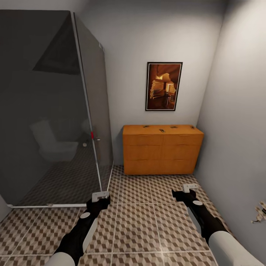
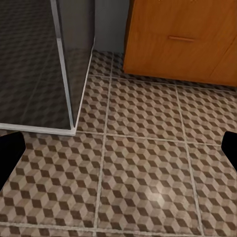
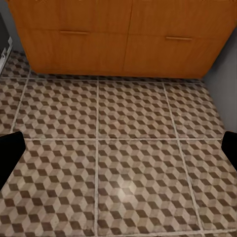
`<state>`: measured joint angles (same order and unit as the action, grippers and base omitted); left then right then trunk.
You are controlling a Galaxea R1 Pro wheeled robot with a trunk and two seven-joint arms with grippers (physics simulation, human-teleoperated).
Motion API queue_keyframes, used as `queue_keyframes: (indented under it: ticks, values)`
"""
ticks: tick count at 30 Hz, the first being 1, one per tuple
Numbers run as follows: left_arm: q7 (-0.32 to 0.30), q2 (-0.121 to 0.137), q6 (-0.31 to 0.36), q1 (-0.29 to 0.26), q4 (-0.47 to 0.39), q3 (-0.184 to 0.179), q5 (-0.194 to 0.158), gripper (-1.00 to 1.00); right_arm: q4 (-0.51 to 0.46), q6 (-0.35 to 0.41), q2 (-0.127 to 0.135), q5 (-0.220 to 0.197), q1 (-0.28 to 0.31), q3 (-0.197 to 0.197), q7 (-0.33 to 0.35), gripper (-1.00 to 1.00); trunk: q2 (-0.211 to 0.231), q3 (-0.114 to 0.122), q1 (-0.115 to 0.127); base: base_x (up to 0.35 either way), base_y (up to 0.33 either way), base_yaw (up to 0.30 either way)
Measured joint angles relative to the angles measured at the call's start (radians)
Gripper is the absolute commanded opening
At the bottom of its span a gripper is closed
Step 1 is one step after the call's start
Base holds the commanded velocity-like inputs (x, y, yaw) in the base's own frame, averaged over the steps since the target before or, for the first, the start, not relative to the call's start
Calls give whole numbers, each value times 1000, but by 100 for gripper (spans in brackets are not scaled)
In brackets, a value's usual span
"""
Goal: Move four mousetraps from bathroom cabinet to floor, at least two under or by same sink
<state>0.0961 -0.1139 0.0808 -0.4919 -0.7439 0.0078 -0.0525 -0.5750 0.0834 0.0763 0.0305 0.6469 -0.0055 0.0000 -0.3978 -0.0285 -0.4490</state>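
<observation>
Nearest, at the lower edge of the head view: two black-and-white forearms, extended forward over the bathroom floor (image 1: 140,225).

Left gripper (image 1: 100,197): held above the tiles, close to the lower rail of the glass shower enclosure (image 1: 48,111). Fingers are spread wide; in the left wrist view one black fingertip (image 2: 9,150) is seen at each side edge, with nothing between them.

Right gripper (image 1: 187,192): held above the tiles, toward the right wall. Fingers likewise spread apart and empty, as seen by the fingertips (image 3: 10,153) at both edges of the right wrist view.

Bathroom floor: square tiles printed with a brown, beige and white cube pattern, divided by pale grout lines. Open tiles lie between both grippers and the cabinet.

Shower enclosure: dark tinted glass with a metal frame, at the left. A toilet (image 1: 51,144) is dimly seen through the glass.

Cabinet (image 1: 162,155): low, wide, orange-brown wood, set against the far wall, well apart from both grippers. Front panels with wooden bar handles are seen in both wrist views.

Mousetraps (image 1: 162,130): small dark items spread along the cabinet's flat top, four counted; detail is too small to be made out.

Framed picture (image 1: 164,86): hung on the far wall above the cabinet, in orange and brown tones.
</observation>
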Motion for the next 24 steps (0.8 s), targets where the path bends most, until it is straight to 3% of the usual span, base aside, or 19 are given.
queue_keyframes:
  ticks: [12,24]
  values:
    - [12,-5,5,0,2,-2,1,100,16,1,24,-2,1,0,11,100,0,0,0,289,-112,0]
    - [113,-12,9,0,1,-44,30,100,40,2,33,-3,0,0,57,100,0,0,0,318,-157,0]
